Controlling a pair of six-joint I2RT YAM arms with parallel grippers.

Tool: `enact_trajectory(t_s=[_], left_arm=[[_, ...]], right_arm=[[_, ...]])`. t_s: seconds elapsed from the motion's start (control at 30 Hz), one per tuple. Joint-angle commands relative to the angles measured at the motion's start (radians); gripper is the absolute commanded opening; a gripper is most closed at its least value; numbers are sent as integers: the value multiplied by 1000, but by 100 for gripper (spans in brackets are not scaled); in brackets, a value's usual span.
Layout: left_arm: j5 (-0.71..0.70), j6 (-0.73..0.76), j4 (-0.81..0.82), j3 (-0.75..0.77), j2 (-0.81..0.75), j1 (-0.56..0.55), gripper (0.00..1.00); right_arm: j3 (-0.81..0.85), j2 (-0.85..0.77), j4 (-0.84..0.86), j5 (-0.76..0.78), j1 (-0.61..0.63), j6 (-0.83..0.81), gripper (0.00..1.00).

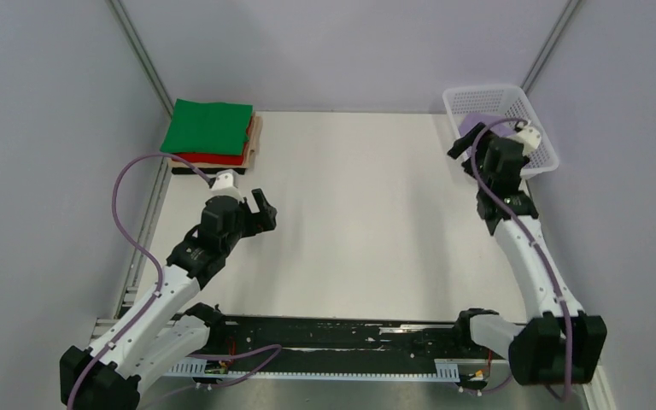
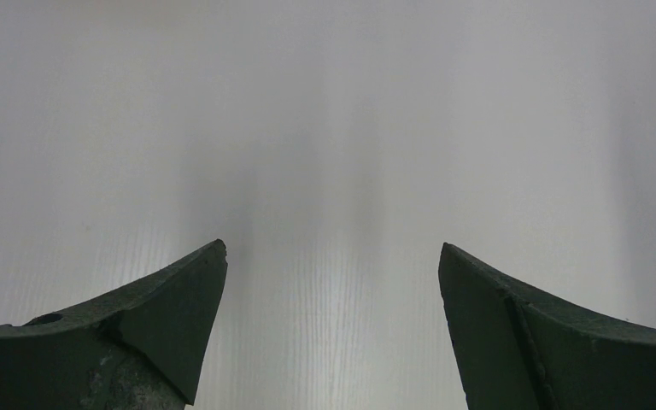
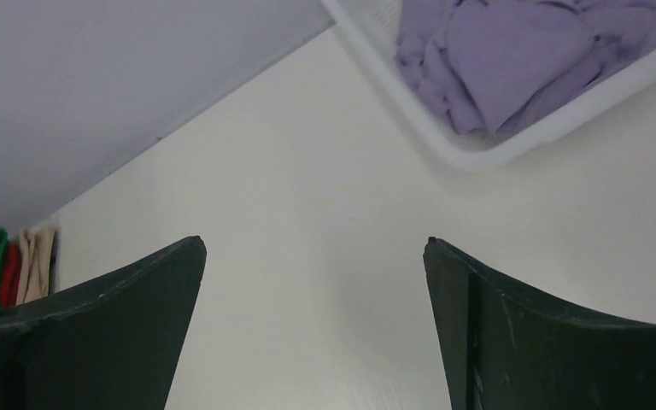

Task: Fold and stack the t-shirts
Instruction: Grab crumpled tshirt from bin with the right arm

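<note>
Room: plain pale grey walls (image 1: 342,51) are closing in the work area on three sides, with metal frame struts (image 1: 141,51) running diagonally up both far corners.
Surface: a matte off-white table (image 1: 367,231) is filling the middle of the top view; the left wrist view is showing only this bare surface with faint fine ribbing.
Near edge: a black mounting rail (image 1: 333,337) is running across between the two arm bases.
Left arm (image 1: 166,290): is reaching up from the near left corner toward the table's left-centre.
Right arm (image 1: 530,256): is rising from the near right corner and leaning toward the far right corner.
Basket (image 1: 485,89): a white mesh basket is sitting at the far right corner, against the right wall.
Folded stack: is lying at the far left corner, with the green shirt (image 1: 207,126) on top, the red shirt (image 1: 213,159) showing beneath its near edge, and the tan shirt (image 1: 255,137) showing at the right side.
Lavender shirt (image 3: 512,60): is lying crumpled inside the basket, unfolded.
Left gripper (image 2: 333,252): is hovering over bare table near the stack, fingers spread wide, nothing between them.
Right gripper (image 3: 316,243): is hanging just beside the basket's near left corner, fingers spread wide and gripping nothing.
Cables (image 1: 128,213): purple leads are looping along both arms.
</note>
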Motion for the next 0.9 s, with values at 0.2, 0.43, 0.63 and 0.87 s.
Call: enact_trajectory(t_s=[0.2,0.43,0.63,0.87], left_arm=[[14,-35,76,-5,35,-2,100],[-36,-27,57,14,80,-3,100],[-48,-25,62,22,133,-2,100],[-54,-24,67,30,166,-2,100]], right_arm=[[669,675,-216,-114,-314,-102,100],[1120,1112,-400,-124,-342,-160,100],[1251,1298,-430,-113,-346,-176,100],[1243,1414,-432,-140,-346,-175,94]])
